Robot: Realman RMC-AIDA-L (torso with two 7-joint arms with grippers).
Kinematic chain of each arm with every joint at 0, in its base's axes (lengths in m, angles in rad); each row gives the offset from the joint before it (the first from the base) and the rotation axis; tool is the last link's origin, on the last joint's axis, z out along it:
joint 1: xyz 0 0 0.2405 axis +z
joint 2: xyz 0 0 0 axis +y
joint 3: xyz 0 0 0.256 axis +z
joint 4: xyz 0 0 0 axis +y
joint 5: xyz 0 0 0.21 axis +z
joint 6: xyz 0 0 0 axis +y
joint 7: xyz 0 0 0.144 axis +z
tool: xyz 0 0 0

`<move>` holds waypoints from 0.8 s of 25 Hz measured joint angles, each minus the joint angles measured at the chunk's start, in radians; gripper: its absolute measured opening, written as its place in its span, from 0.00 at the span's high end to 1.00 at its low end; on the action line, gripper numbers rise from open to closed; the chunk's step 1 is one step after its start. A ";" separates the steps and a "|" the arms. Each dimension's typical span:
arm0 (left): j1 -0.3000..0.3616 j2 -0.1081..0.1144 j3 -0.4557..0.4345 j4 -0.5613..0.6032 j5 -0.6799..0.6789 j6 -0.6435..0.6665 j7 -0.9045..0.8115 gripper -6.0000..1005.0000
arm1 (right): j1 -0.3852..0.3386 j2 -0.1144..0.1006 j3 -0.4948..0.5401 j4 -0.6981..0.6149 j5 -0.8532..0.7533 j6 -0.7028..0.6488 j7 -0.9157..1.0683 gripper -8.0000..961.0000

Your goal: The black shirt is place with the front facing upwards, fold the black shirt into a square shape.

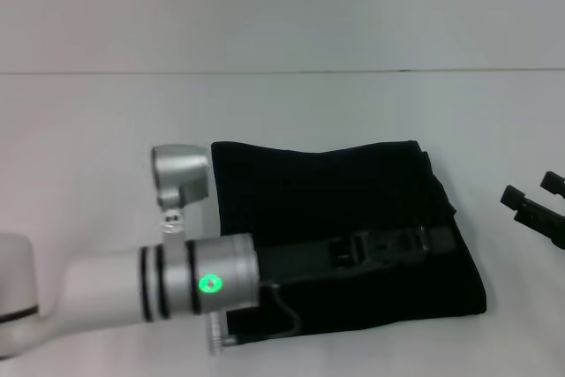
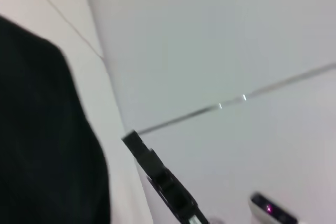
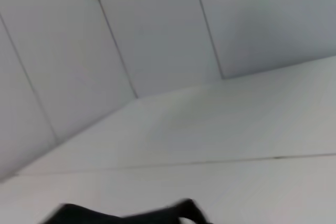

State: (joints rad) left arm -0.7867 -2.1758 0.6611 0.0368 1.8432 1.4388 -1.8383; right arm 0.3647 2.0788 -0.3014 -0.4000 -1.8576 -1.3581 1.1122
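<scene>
The black shirt [image 1: 344, 218] lies on the white table [image 1: 106, 121], already folded into a compact, roughly rectangular bundle near the centre of the work area, slightly right of the middle in the head view. No lettering shows on the exposed face.

Handling judgement: the shirt is light, soft and limp. It offers no stiffness, so a lifted edge is likely to sag and drag the layers below. The fabric should grip well between pads, but stacked layers may slide over one another. The best places to take hold appear to be the corners or a free edge of the top layer, pinched through all layers that must move together.

The left gripper [image 1: 441, 240] reaches from the left across the near half of the bundle, its dark fingers low over the cloth close to the right edge. Whether its jaws are parted or clamped on fabric cannot be told, since black fingers merge with black cloth.

The right gripper [image 1: 536, 203] hangs just beyond the right edge of the shirt, clear of it. Its jaws stand apart and hold nothing.
</scene>
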 joint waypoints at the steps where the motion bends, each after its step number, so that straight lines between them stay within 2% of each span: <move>1: 0.011 0.002 0.016 0.029 0.000 0.026 0.008 0.41 | 0.002 0.000 -0.004 0.000 -0.002 -0.020 0.004 0.03; 5: 0.114 0.008 0.033 0.212 -0.006 0.167 0.090 0.23 | 0.015 0.002 -0.033 -0.003 -0.011 -0.132 -0.016 0.03; 9: 0.222 0.014 0.026 0.386 -0.013 0.217 0.124 0.14 | 0.049 0.010 -0.108 0.009 -0.011 -0.197 -0.050 0.03; 13: 0.274 0.025 0.006 0.431 -0.016 0.206 0.135 0.05 | 0.103 0.015 -0.223 0.062 -0.012 -0.146 -0.100 0.03; 16: 0.296 0.035 -0.020 0.433 -0.017 0.204 0.149 0.04 | 0.131 0.016 -0.248 0.114 -0.012 -0.063 -0.142 0.03; 20: 0.309 0.036 -0.028 0.431 -0.017 0.204 0.149 0.04 | 0.136 0.014 -0.289 0.138 -0.012 0.039 -0.129 0.03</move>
State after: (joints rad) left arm -0.4778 -2.1394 0.6336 0.4676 1.8262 1.6425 -1.6890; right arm 0.5003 2.0924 -0.5906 -0.2617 -1.8694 -1.3191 0.9832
